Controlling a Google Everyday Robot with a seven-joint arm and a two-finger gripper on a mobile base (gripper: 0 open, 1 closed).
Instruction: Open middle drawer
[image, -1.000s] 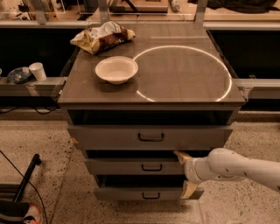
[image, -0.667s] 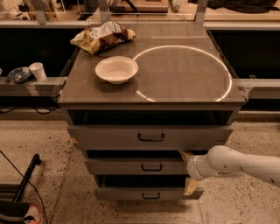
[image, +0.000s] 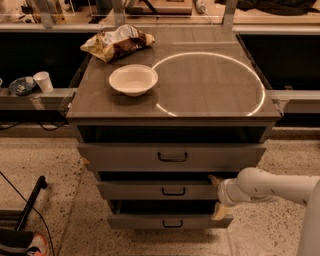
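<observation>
Left side is clutter off the job: paper cup (image: 44, 81) on the ledge, chip bag (image: 117, 42) and white bowl (image: 133, 80) on the cabinet top (image: 210, 85). None of it is in the way.

The middle drawer (image: 130, 191) sits between the taller top drawer (image: 120, 157) and the bottom drawer (image: 140, 221), with a dark gap above its front. It looks only a little way out, so the task reads as barely started. Its small black handle (image: 173, 191) at the centre is untouched.

The gripper (image: 218, 196) is at the drawer's right end. Its fingers are spread wide, one tan pad at the panel's top corner and one below it near the bottom drawer's edge. They bracket the end of the front and clamp nothing. The white arm (image: 270, 186) comes in from the right.

To do it well:
- Hook the upper finger behind the top edge, or close on the panel end, then pull straight out along the slide.
- An off-centre pull can rack the drawer, so keep it level and slow.
- Keep the lower finger from dragging the bottom drawer along.

Against the earlier frames, the gripper sits slightly further right and the arm looks a bit withdrawn. The drawer front shows no clear change, and the items on top are the same.
</observation>
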